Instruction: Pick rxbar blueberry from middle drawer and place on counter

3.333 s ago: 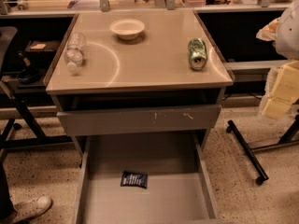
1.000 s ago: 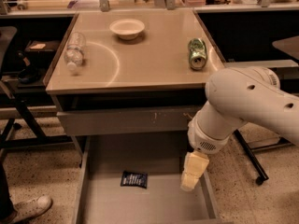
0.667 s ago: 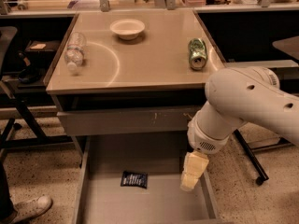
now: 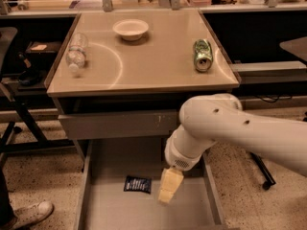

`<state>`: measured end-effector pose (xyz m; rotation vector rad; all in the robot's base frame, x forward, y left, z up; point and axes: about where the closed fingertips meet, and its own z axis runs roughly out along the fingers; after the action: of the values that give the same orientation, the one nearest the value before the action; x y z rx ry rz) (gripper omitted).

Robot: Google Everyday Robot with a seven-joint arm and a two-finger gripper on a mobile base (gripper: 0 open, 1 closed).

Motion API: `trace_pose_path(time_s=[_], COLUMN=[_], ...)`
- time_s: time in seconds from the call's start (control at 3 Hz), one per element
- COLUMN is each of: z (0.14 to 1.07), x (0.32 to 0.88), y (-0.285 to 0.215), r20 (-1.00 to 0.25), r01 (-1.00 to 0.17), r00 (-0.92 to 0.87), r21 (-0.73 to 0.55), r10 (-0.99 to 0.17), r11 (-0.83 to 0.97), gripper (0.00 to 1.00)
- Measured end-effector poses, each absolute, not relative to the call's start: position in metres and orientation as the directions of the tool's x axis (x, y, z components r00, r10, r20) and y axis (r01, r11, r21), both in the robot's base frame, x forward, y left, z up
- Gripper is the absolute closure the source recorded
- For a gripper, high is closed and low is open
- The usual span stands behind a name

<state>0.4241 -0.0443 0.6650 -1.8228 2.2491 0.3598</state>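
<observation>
The rxbar blueberry [image 4: 137, 184] is a small dark navy packet lying flat on the floor of the open middle drawer [image 4: 108, 210]. My gripper [image 4: 169, 189] hangs from the white arm inside the drawer, just right of the packet and a little above the floor, apart from it. The counter [image 4: 153, 63] is the tan tabletop above the drawer.
On the counter lie a clear plastic bottle [image 4: 76, 52] at the left, a white bowl [image 4: 130, 29] at the back, and a green can [image 4: 202, 54] on its side at the right. A closed drawer front [image 4: 115, 123] sits above the open drawer. A shoe [image 4: 24, 214] shows at bottom left.
The arm came into view from the right and has moved left, bringing the gripper closer to the packet. The packet has not moved.
</observation>
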Motion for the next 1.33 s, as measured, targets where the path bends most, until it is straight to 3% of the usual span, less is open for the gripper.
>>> trace_pose_path(time_s=[0.33, 1.0, 1.33], z=[0.624, 0.595, 0.517], x=[0.429, 0.440, 0.467], y=[-0.001, 0.011, 0.038], r20=[-0.364, -0.384, -0.395], r01=[-0.981, -0.980, -0.972], r00=[-0.192, -0.198, -0.233], r21=[0.081, 0.085, 0.114], r10=[-0.911, -0.902, -0.889], r11=[0.174, 0.178, 0.204], gripper=[0.00, 0.00, 0.00])
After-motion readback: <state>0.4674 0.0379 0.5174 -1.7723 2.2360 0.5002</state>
